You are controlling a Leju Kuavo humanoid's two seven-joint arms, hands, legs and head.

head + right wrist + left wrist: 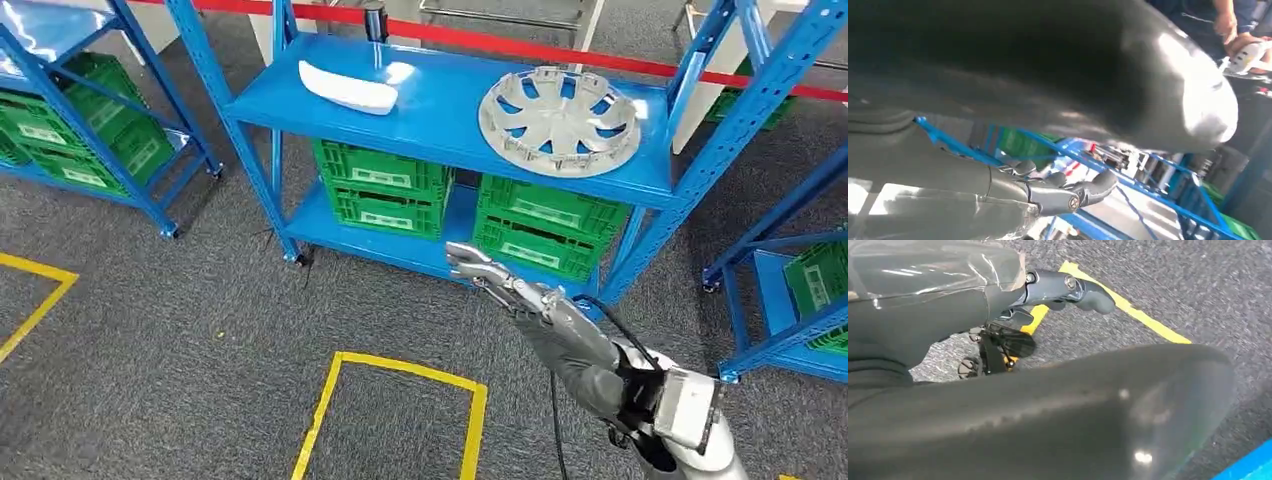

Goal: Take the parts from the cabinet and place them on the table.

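A white curved part [348, 88] lies on the top shelf of the blue cabinet [440, 110], toward its left side. A silver wheel cover [558, 120] lies flat on the same shelf at the right. My right hand [488, 270] reaches forward below and in front of that shelf, level with the lower tier, fingers stretched out and holding nothing. In the right wrist view its thumb [1068, 197] sticks out toward blue shelf rails. My left hand [1048, 295] hangs over the grey carpet with its thumb extended and nothing in it.
Green crates [455, 200] fill the cabinet's lower shelf. More blue racks with green crates stand at the left [75, 120] and right [800, 280]. Yellow floor lines [400, 400] mark a box on the carpet. A person's hand [1233, 30] shows at the upper right of the right wrist view.
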